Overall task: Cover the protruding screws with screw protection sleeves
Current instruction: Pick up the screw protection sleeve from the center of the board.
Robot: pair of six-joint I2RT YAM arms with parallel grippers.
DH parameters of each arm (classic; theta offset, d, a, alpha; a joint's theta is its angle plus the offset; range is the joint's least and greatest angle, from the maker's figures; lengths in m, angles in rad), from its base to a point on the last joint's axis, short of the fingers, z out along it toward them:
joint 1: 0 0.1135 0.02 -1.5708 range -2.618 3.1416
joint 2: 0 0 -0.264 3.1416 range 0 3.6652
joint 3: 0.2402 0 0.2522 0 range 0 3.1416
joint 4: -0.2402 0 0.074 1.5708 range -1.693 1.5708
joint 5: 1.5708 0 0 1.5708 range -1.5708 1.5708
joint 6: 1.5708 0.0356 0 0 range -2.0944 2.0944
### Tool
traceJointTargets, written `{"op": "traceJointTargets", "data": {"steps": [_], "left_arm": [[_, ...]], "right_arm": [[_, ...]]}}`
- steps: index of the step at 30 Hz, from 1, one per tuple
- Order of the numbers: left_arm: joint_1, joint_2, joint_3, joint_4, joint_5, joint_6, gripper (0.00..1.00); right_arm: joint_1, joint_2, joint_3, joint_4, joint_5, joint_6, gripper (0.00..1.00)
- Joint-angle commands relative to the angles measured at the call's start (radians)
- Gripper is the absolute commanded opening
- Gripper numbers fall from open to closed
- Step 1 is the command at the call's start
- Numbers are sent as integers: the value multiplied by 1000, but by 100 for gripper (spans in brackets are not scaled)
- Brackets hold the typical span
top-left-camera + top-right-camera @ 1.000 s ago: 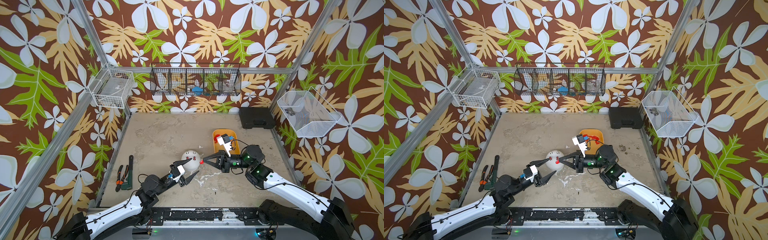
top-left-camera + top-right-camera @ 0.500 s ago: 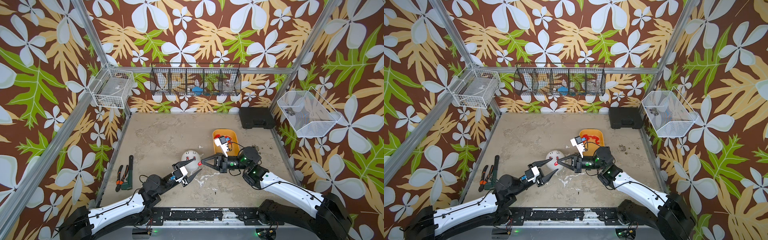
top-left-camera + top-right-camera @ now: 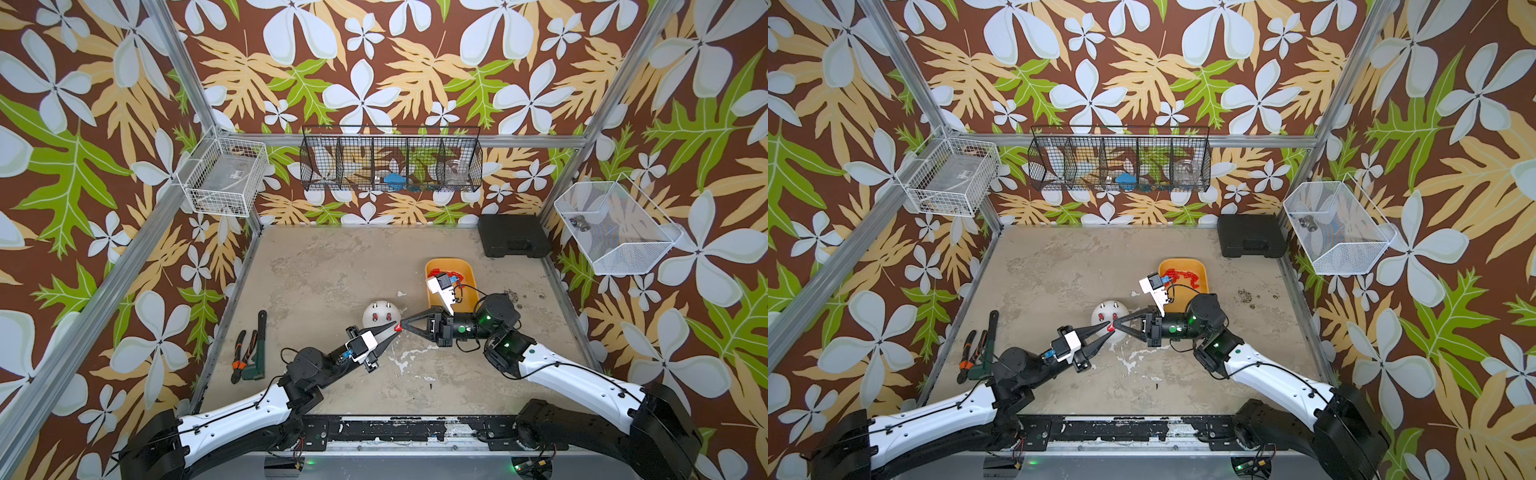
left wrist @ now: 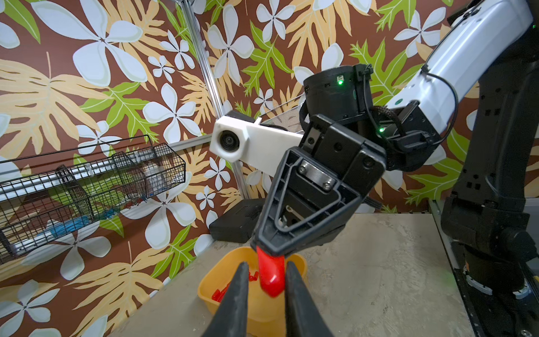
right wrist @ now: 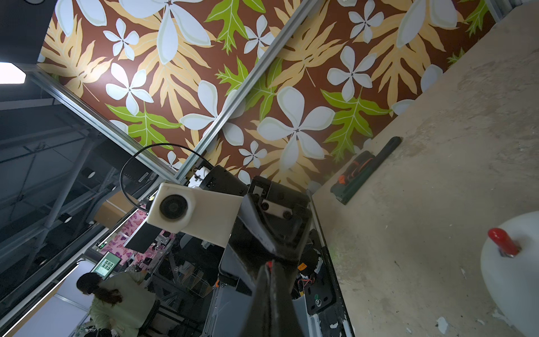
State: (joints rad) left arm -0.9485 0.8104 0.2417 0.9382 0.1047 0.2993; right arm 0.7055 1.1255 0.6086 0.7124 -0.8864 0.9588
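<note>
Sleeve point(image 4: 269, 275) (red) pinched by right fingers point(image 4: 269, 252) — left fingers point(image 4: 291, 291) flanking, contact unclear.

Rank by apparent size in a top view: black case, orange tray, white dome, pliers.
1. black case
2. orange tray, partly hidden by the right wrist camera
3. white dome and pliers: too close to rank

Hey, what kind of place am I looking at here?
Probably a robot test cell in a lab: two arms at a tabletop enclosed by aluminium framing, floral-papered walls, and wire baskets.
</note>
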Motion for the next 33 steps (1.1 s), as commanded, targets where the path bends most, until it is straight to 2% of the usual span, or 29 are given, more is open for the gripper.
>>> {"op": "traceJointTargets", "data": {"steps": [1, 5, 10, 21, 24, 26, 28, 33], "left_arm": [[0, -1, 7, 6, -6, 6, 17], [0, -10, 9, -4, -7, 8, 8], [0, -13, 14, -19, -7, 11, 2], [1, -13, 33, -47, 9, 0, 0], [0, -26, 73, -110, -20, -64, 0], [0, -40, 114, -195, -16, -107, 0], [0, -55, 161, -305, 2, -152, 0], [6, -92, 261, -579, 16, -259, 0]], "right_arm": [[1, -3, 4, 17, 0, -19, 0], [1, -7, 6, 5, 6, -27, 0], [0, 0, 10, -7, 1, -39, 0], [1, -10, 18, -26, 10, -70, 1], [-9, -50, 22, -56, 63, -118, 32], [-36, -100, 20, -101, 128, -162, 45], [-78, -157, 4, -141, 208, -194, 49], [-161, -280, -109, -126, 398, -245, 51]]}}
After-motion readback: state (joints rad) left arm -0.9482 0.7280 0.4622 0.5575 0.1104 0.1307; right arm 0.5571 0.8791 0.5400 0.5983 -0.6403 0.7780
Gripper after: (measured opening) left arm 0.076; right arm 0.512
